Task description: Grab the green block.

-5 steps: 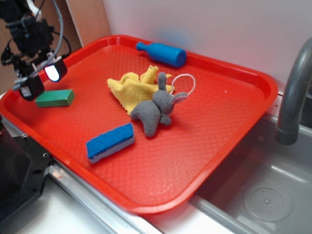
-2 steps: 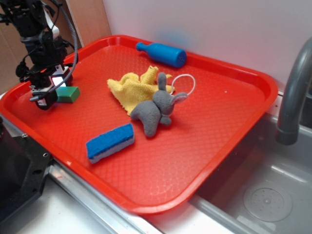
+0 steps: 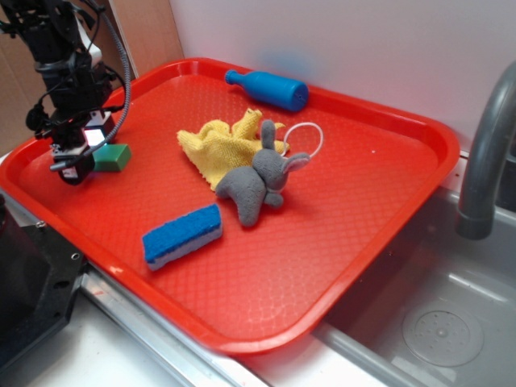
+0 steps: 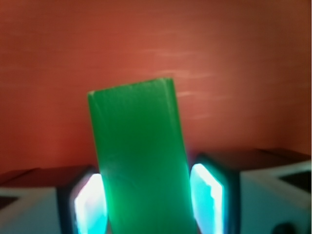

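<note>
Gripper (image 3: 85,153) in the exterior view sat low at the red tray's (image 3: 387,113) left edge, straddling the green block (image 3: 114,156); closure unclear there.

Wrist view: pads (image 4: 207,197) flanked the block's long sides, pressed against them. Long axis ran away from camera, slightly tilted. Squeeze evenly across the short width.

Exterior view high, oblique over red tray (image 3: 387,201); wrist view close, downward; both share tray.

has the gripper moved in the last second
Yes. The gripper has come down from above the tray's left corner and now straddles the green block, one finger on each side.
</note>
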Controlling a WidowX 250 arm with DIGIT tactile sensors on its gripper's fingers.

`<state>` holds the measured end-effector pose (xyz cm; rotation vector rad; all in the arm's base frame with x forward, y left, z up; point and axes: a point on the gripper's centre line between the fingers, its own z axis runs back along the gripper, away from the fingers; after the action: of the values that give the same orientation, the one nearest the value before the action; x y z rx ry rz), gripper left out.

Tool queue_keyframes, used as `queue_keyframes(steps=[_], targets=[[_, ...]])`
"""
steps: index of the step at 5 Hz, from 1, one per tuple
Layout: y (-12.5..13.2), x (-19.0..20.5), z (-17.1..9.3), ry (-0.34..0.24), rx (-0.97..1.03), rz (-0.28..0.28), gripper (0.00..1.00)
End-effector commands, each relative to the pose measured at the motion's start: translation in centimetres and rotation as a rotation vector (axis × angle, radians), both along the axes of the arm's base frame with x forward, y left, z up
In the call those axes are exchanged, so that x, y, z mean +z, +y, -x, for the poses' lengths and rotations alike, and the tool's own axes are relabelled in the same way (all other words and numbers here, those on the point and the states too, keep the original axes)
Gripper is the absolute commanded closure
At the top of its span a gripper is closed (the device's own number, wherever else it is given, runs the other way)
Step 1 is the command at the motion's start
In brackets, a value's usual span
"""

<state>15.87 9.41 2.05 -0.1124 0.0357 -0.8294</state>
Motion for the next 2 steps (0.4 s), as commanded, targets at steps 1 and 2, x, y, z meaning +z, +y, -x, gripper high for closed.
queue_keyframes(steps=[1, 2], targets=[[-1.9, 7.0, -1.6, 0.023, 0.395, -0.003, 1.0], [-3.2, 10.6, -1.3, 0.046, 0.645, -0.019, 1.0]])
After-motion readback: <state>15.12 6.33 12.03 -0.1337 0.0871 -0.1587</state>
